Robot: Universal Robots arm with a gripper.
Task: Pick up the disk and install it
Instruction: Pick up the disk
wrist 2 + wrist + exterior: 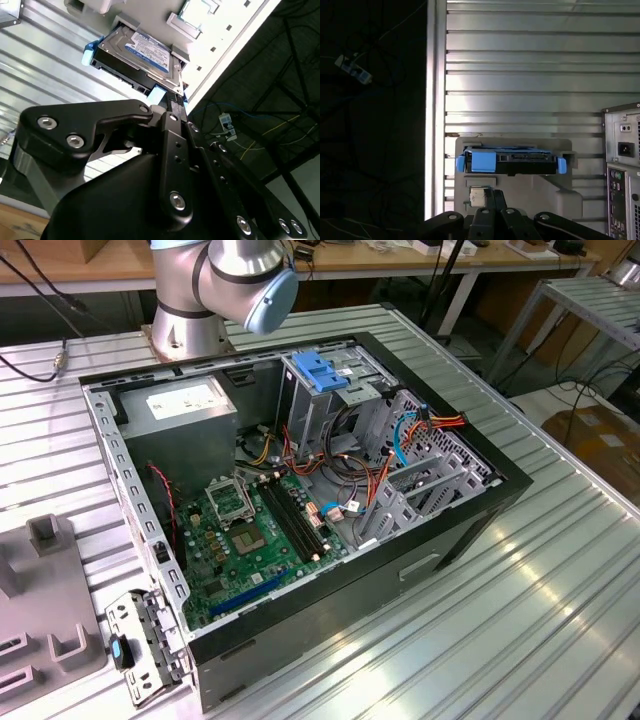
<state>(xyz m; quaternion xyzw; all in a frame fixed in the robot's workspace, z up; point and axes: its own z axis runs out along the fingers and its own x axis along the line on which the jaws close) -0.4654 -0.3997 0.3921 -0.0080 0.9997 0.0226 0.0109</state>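
Gripper [175,102] linkage up close, black, jaws together on nothing, tips just short of the disk [142,52]. Disk lies label showing in a grey holder [520,195] on the bench [520,75], blue rails at both ends. Likely staged that way for an easy edge grasp. Not yet lifted. Open computer case [440,540] stands near. Bench is ribbed metal, shiny; dark floor [370,150] beyond its edge.

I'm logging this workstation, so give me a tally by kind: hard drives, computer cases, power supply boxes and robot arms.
Hard drives: 1, the disk
Computer cases: 1, the open case
Power supply boxes: 1, the grey power supply
Robot arms: 1, the arm
Total: 4
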